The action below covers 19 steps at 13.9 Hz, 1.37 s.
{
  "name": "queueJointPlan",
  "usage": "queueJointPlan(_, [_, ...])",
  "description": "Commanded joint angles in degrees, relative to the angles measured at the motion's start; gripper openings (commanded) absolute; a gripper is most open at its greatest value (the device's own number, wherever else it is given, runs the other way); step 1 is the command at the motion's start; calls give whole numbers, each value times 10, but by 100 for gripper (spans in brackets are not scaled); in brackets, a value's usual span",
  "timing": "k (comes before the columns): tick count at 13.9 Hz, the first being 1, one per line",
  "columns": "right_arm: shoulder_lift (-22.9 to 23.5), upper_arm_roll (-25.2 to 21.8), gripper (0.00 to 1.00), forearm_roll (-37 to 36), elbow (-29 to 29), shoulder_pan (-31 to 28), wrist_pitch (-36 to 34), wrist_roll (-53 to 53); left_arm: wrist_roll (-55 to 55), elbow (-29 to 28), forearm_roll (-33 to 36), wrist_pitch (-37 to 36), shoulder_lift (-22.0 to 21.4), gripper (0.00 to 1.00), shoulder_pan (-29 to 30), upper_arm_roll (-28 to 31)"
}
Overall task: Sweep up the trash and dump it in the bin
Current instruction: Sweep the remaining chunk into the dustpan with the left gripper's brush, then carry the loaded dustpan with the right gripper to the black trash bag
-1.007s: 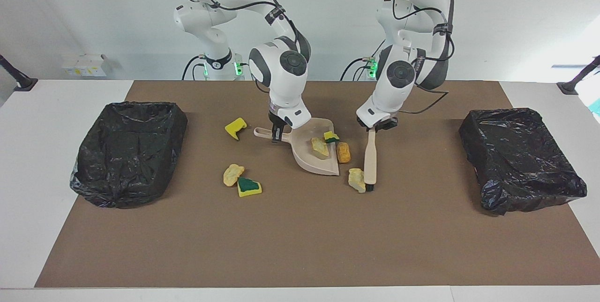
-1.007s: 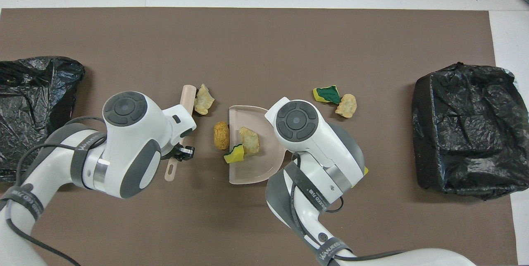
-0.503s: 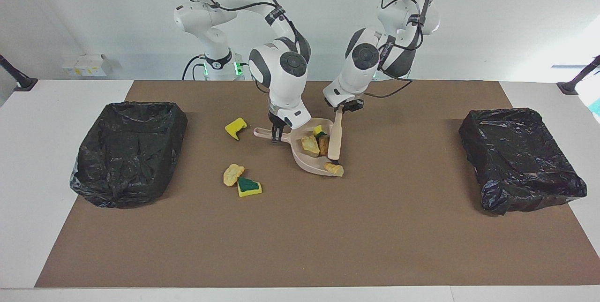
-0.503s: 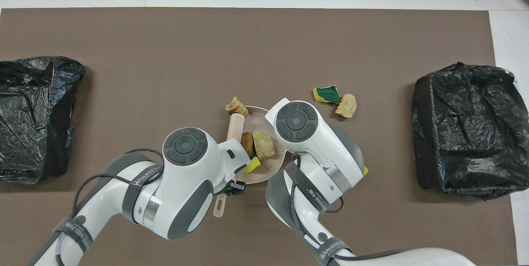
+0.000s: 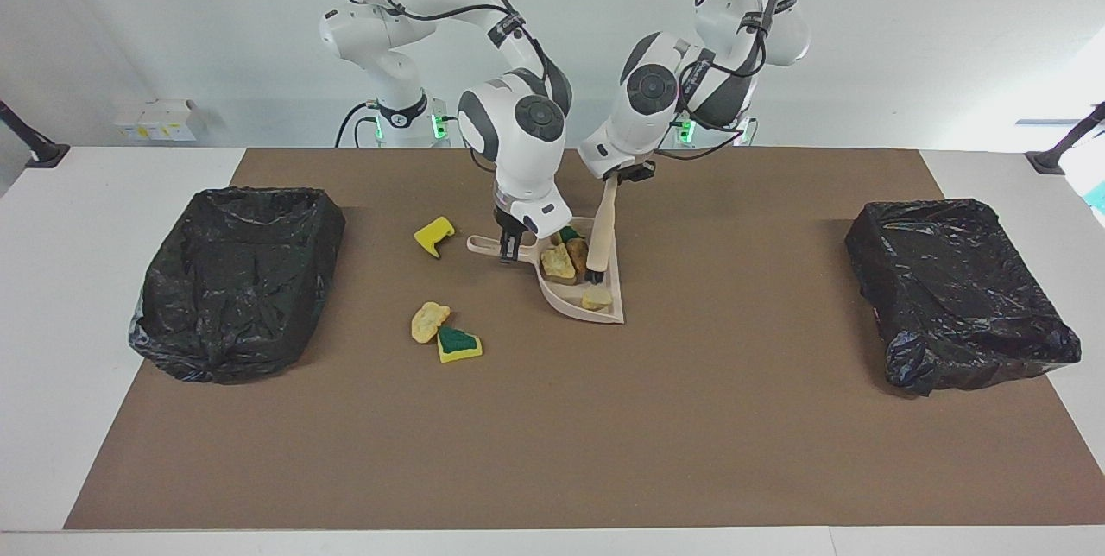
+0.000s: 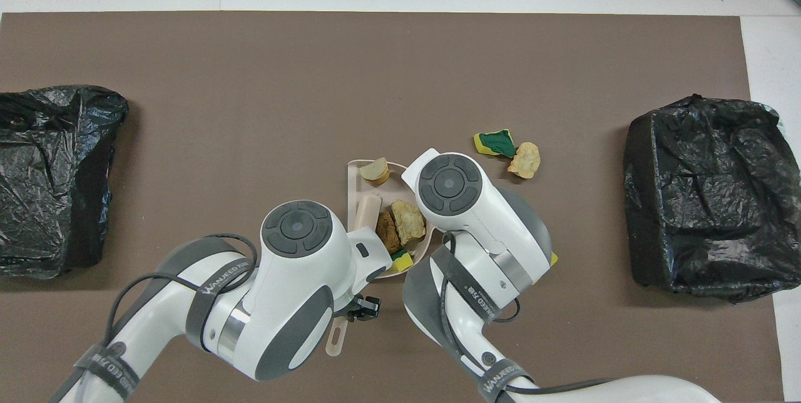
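My right gripper (image 5: 509, 247) is shut on the handle of the beige dustpan (image 5: 568, 300), which rests flat on the mat. My left gripper (image 5: 615, 178) is shut on the beige brush (image 5: 602, 228), whose black bristles stand inside the pan. Several trash scraps lie in the pan: a tan lump (image 5: 557, 263), an orange-brown lump (image 5: 577, 255), a green-faced sponge bit (image 5: 567, 235) and a tan lump (image 5: 596, 299) near the pan's mouth. Loose on the mat toward the right arm's end are a yellow sponge bit (image 5: 434, 234), a tan lump (image 5: 429, 321) and a green-faced sponge (image 5: 457, 343).
Two bins lined with black bags stand at the ends of the brown mat, one at the right arm's end (image 5: 237, 275) and one at the left arm's end (image 5: 958, 288). In the overhead view the dustpan (image 6: 354, 185) lies between both wrists.
My left arm swept the brush toward the right arm's end, pushing the orange lump and a tan lump from the mat into the dustpan. The right gripper and dustpan stayed put.
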Motion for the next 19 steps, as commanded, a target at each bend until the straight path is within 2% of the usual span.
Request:
queueJointPlan(1, [0, 3, 0, -9, -9, -1, 19, 22, 22, -1, -8, -56, -46, 0, 8, 4])
queueJointPlan(5, [-1, 3, 0, -9, -7, -1, 13, 22, 34, 27, 8, -147, -97, 0, 29, 16])
queueJointPlan(7, [-4, 3, 0, -9, 1, -5, 9, 19, 29, 52, 55, -181, -100, 0, 40, 18])
queueJointPlan(11, [-17, 3, 0, 1, 23, -29, -19, -15, -14, 53, 76, -183, -105, 0, 101, 17])
queueJointPlan(13, [-22, 3, 0, 3, 44, -44, -48, -39, -42, 19, 76, -166, -123, 0, 118, 16])
queueJointPlan(16, [-40, 2, 0, 31, 53, -83, -65, -103, -51, -78, 75, -52, -161, 0, 109, 12])
queueJointPlan(19, [-50, 2, 0, 60, 76, -138, -87, -185, -99, -104, 67, -9, -161, 0, 62, 10])
